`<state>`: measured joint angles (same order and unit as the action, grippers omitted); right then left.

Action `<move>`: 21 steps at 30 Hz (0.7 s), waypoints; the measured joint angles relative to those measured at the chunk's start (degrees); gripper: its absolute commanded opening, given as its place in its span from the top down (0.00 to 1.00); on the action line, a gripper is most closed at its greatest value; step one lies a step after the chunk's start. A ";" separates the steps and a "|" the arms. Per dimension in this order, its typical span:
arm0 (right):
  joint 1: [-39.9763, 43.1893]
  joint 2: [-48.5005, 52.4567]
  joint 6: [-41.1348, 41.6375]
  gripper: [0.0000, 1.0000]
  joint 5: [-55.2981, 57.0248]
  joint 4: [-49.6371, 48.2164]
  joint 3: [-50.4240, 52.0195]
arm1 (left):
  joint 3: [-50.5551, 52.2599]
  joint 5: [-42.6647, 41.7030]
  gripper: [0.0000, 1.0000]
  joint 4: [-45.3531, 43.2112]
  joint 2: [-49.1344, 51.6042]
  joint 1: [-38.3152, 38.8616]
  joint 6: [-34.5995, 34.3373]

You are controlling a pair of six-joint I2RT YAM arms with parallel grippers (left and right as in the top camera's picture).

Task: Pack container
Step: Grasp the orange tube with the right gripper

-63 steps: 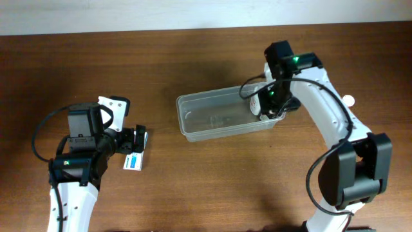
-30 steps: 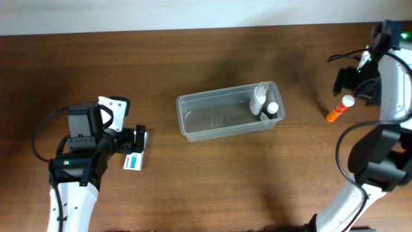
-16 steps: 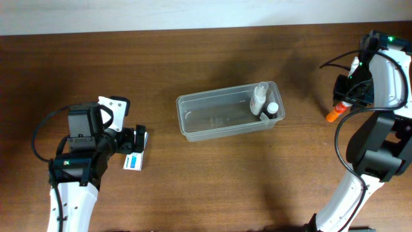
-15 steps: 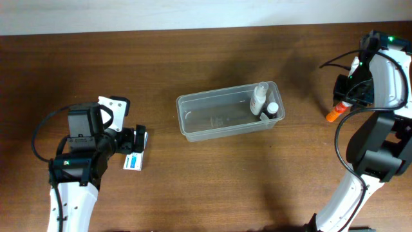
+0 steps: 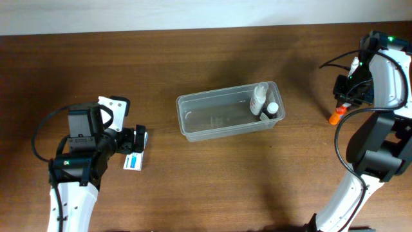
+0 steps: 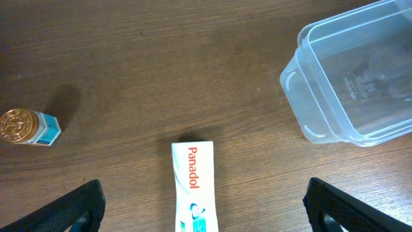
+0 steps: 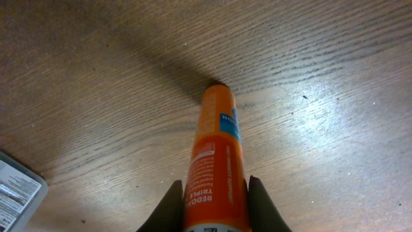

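Near the middle of the brown wooden worktop sits the container (image 5: 212,119), a clear, shallow plastic tub with rounded corners and a rim. Its long side runs left to right, slightly tilted in the overhead view. Two small bottles rest inside at its right end. One is a white bottle (image 5: 259,98) leaning against the far wall. The other is a smaller bottle with a white cap (image 5: 272,109), just beside the first. The tub's remaining floor is bare.

Well to the right, close to the worktop's edge, the right end effector (image 7: 215,211) is clamped on an orange tube (image 7: 216,135). The right wrist view shows one finger pressed against each side of the tube. The tube carries white lettering and a small blue patch, and its far tip meets the wood.

Well to the left of the tub, the left end effector (image 5: 133,140) hangs with its fingers spread wide apart, gripping nothing. Between and below those fingers, a white box printed "Panadol" (image 6: 192,187) lies flat on the worktop. Its long side points towards the camera on that wrist. To the left of the box, apart from it, a small item with a gold round end and a blue and white label (image 6: 27,127) stands upright.
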<state>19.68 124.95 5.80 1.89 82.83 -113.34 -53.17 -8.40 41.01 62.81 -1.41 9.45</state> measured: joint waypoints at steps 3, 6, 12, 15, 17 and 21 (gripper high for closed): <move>0.00 0.00 -0.02 0.87 0.00 0.55 0.00 | 0.00 0.00 0.01 -0.02 0.00 0.00 0.00; 0.00 -0.33 0.00 0.87 -0.50 1.07 0.00 | 0.00 0.00 0.01 -0.02 0.00 0.00 0.00; -0.70 -6.97 -1.62 0.87 -4.42 2.47 0.00 | 0.00 0.00 0.01 -0.02 0.00 0.00 0.00; -2.40 -13.25 -2.84 0.86 -5.95 2.67 0.00 | 0.00 0.00 0.01 -0.02 0.00 0.00 -0.02; -5.38 -20.33 -3.61 0.86 -7.15 2.69 -0.09 | 0.00 0.00 0.01 -0.04 0.00 0.00 0.00; -13.14 -30.36 -4.81 0.86 -8.15 2.71 -0.26 | 0.00 0.00 0.01 0.00 0.00 0.00 0.00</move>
<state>6.55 94.59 0.99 -6.26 85.54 -113.60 -53.17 -8.40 41.01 62.81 -1.41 9.45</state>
